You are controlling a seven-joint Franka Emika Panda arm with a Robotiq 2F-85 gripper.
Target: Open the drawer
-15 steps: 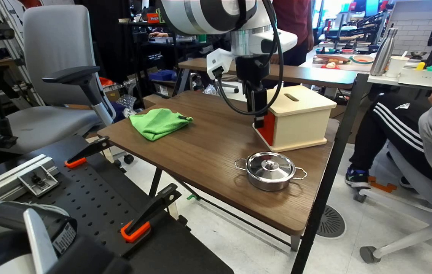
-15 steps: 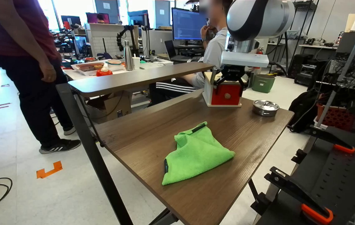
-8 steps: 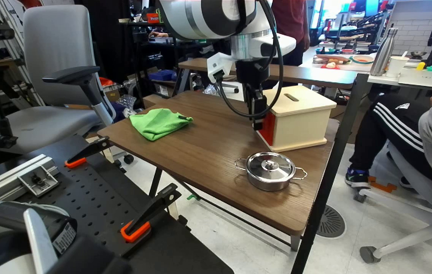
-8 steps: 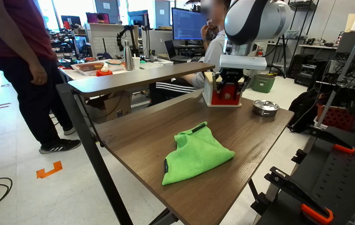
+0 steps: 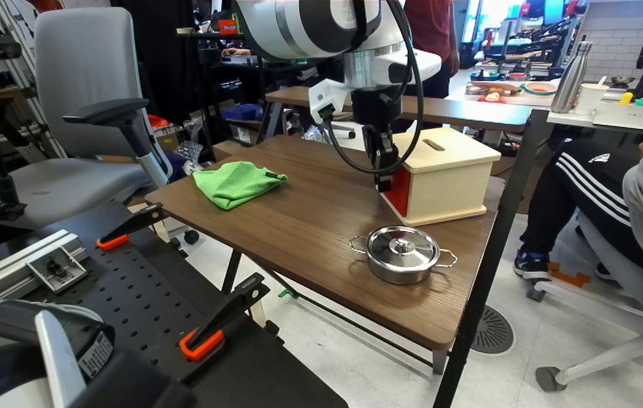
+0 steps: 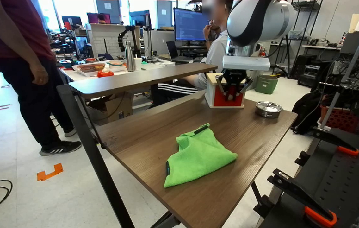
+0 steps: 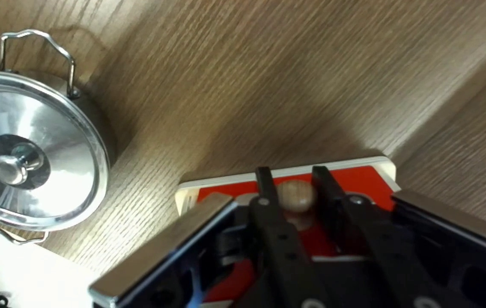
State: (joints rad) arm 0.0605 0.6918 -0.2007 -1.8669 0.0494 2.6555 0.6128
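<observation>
The drawer's flat red front (image 6: 218, 101) sits in the light wooden box (image 5: 450, 194) and looks level with it, pushed in. A round wooden knob (image 7: 297, 195) stands out from the middle of that front. In the wrist view my gripper (image 7: 292, 174) has its two black fingers on either side of the knob, shut on it. An exterior view shows the gripper (image 6: 231, 97) pointing down before the red front and covering the knob. Seen from the side, the fingertips (image 5: 382, 186) hang just in front of the red face, above the table.
A lidded steel pot (image 5: 403, 255) stands beside the box, its handle (image 7: 37, 34) near the wrist view's corner. A green cloth (image 6: 200, 155) lies on the brown table (image 5: 321, 226). A raised wooden shelf (image 6: 144, 77) runs behind. People are close by.
The fingers have come together from wide apart until they clasp the knob. The hand has sunk a little and moved slightly sideways along the box's front. The box and pot have not moved.
</observation>
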